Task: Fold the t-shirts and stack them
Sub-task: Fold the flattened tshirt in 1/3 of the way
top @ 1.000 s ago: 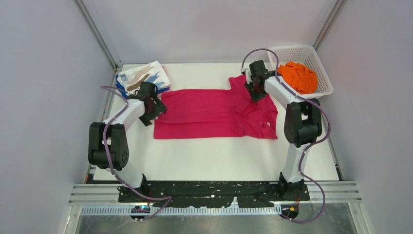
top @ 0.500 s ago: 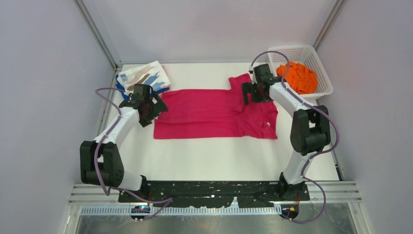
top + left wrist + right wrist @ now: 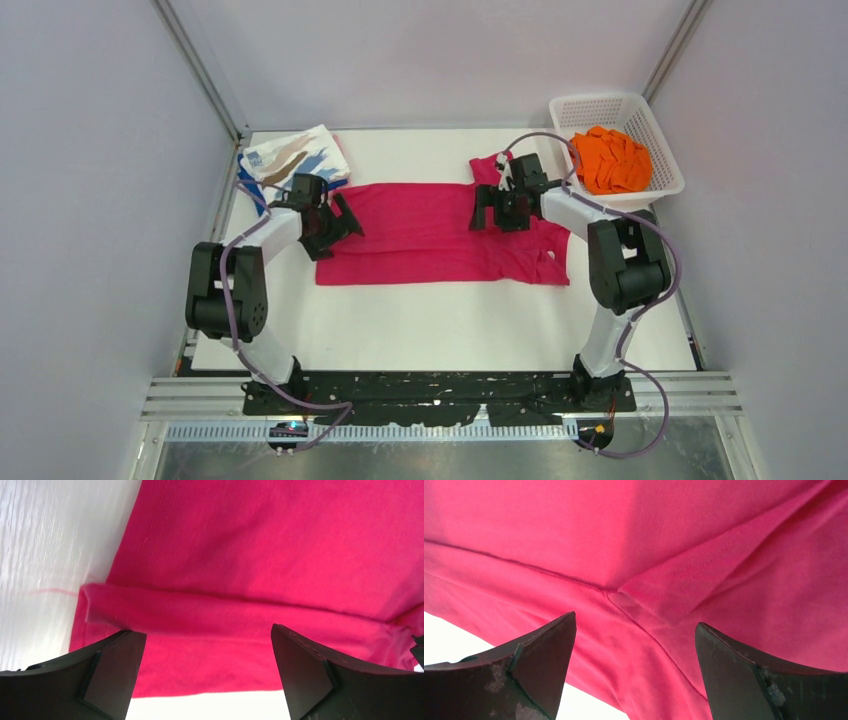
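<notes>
A bright magenta t-shirt (image 3: 430,235) lies spread lengthwise across the middle of the table, one long edge folded over. My left gripper (image 3: 343,222) hovers open over its left end; the left wrist view shows its fingers (image 3: 107,672) wide apart above the folded hem (image 3: 225,620). My right gripper (image 3: 487,212) stands open above the sleeve and armpit seam (image 3: 624,600), with nothing between its fingers (image 3: 744,677). A folded white t-shirt with brown and blue streaks (image 3: 295,155) rests on a blue one (image 3: 247,185) at the back left. An orange t-shirt (image 3: 610,158) sits crumpled in the basket.
The white lattice basket (image 3: 655,125) stands at the back right corner. White walls and metal frame posts close in the table on three sides. White tabletop (image 3: 440,325) lies between the magenta shirt and the arm bases.
The right gripper opened and let go of the cloth near the sleeve, then swung left and nearer. The left gripper opened a little wider and moved right over the shirt's left end.
</notes>
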Motion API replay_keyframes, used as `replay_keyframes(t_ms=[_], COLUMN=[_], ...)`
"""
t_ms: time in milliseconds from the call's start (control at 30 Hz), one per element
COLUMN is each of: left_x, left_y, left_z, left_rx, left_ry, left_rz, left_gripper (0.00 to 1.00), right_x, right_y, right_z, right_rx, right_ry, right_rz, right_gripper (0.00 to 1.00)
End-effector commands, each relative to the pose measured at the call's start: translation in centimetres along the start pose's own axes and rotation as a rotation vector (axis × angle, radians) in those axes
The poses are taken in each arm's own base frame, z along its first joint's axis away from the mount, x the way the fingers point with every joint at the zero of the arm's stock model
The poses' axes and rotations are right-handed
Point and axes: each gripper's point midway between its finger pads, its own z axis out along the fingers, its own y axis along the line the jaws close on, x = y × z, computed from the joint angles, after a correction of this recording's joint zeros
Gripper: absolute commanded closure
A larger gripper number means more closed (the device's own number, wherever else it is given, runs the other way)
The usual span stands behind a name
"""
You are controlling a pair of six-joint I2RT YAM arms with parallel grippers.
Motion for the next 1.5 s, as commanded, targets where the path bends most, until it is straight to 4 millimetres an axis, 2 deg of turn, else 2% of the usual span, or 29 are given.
replay_keyframes(t_ms=[0, 200, 333, 367, 433, 567, 633, 733, 767, 800, 833, 867, 900, 933, 1000, 1067, 1300, 1433, 1467], left_x=[-3.5, -6.5, -7.6, -7.6, -7.5, -6.5, -5.9, -4.9, -4.5, -4.1, -3.5, -3.0, -2.4, -1.9, -1.3, -1.1, -1.1, -1.2, -1.3], left_y=[-1.6, -1.7, -2.0, -2.2, -2.6, -2.8, -2.7, -2.6, -2.5, -2.4, -2.4, -2.4, -2.3, -2.3, -2.2, -2.0, -1.4, -1.3, -1.4], left_z=[0.6, 1.1, 0.4, 0.2, -0.3, -1.5, -2.1, -3.0, -3.3, -3.4, -3.5, -3.5, -3.4, -3.4, -3.3, -3.4, -4.0, -4.2, -4.2], left_rx=[0.012, -0.049, -0.074, -0.069, -0.046, -0.005, 0.008, 0.026, 0.028, 0.032, 0.037, 0.046, 0.051, 0.062, 0.074, 0.071, 0.053, 0.043, 0.046], left_ry=[-0.058, -0.1, -0.108, -0.109, -0.111, -0.109, -0.108, -0.109, -0.108, -0.108, -0.102, -0.097, -0.09, -0.081, -0.071, -0.07, -0.089, -0.093, -0.096], left_rz=[0.029, 0.035, 0.043, 0.044, 0.045, 0.049, 0.052, 0.053, 0.054, 0.057, 0.061, 0.067, 0.07, 0.071, 0.075, 0.079, 0.086, 0.089, 0.09], left_gripper=[0.0, 0.0, 0.0, 0.0, 0.0, 0.0, 0.0, 0.0, 0.0, 0.0, 0.0, 0.0, 0.0, 0.0, 0.0, 0.0, 0.0, 0.0, 0.0], right_x=[-3.5, -5.3, -8.3, -9.6, -11.1, -12.3, -12.3, -11.0, -9.9, -8.1, -7.9, -5.8, -5.6, -3.7, -2.4, -1.9, -3.5, -5.8, -7.0], right_y=[1.8, 1.6, 2.0, 2.3, 2.6, 3.3, 3.5, 2.6, 2.2, 1.3, 1.4, 0.9, 1.3, 1.3, 1.7, 1.7, 1.6, 2.1, 2.5], right_z=[1.3, 3.2, 3.6, 3.3, 3.2, 1.4, 0.1, -1.3, -2.0, -1.7, -2.6, -2.1, -2.6, -2.1, -1.8, -1.1, 1.7, 3.2, 3.6], right_rx=[-0.057, -0.041, -0.033, -0.031, -0.027, -0.027, -0.026, 0.033, 0.054, 0.09, 0.09, 0.091, 0.076, 0.06, 0.045, 0.046, 0.05, 0.033, 0.024], right_ry=[-0.065, -0.082, -0.135, -0.165, -0.191, -0.223, -0.237, -0.229, -0.213, -0.183, -0.196, -0.156, -0.169, -0.132, -0.112, -0.104, -0.093, -0.123, -0.142], right_rz=[0.003, 0.026, 0.031, 0.028, 0.025, 0.002, -0.007, 0.011, 0.019, 0.036, 0.036, 0.05, 0.05, 0.057, 0.054, 0.046, 0.07, 0.07, 0.067], right_gripper=[0.05, 0.05, 0.05, 0.05, 0.05, 0.04, 0.05, 0.05, 0.05, 0.05, 0.05, 0.04, 0.05, 0.05, 0.05, 0.05, 0.05, 0.05, 0.05])
